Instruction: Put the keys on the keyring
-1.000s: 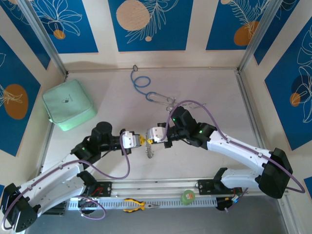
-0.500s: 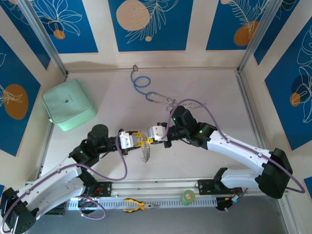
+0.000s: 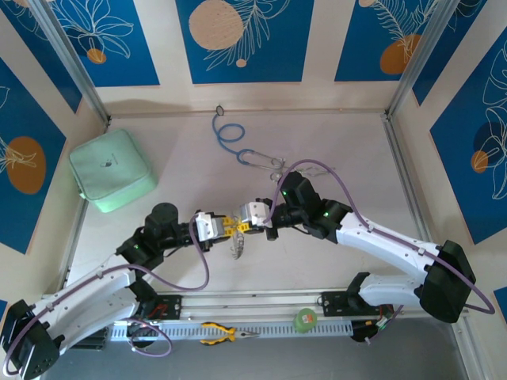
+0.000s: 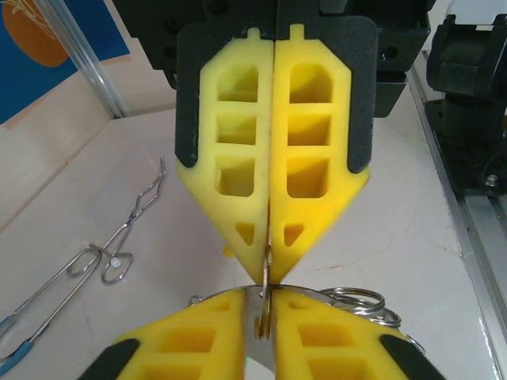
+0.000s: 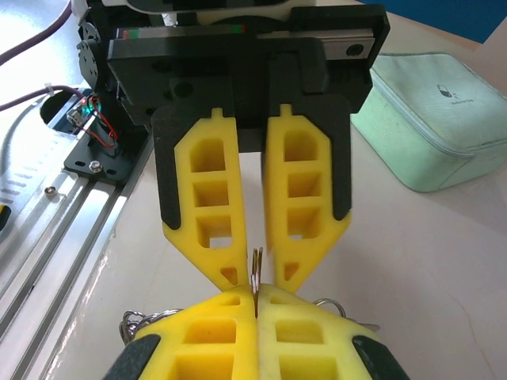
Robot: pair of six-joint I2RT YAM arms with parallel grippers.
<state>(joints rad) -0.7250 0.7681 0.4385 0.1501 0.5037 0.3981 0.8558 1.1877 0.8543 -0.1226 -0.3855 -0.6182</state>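
Two sets of jaws tip to tip now: left gripper [image 5: 259, 273] is in close, jaws cracked slightly apart around the keyring [image 3: 236, 247] edge the right gripper [image 4: 271, 265] pinches shut, the rest dangling just below both, so probably a regrip, nothing threaded yet.

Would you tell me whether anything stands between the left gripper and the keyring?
Nothing visible does: the keyring sits edge-on between the parted fingertips of the left gripper, held by the shut right gripper.
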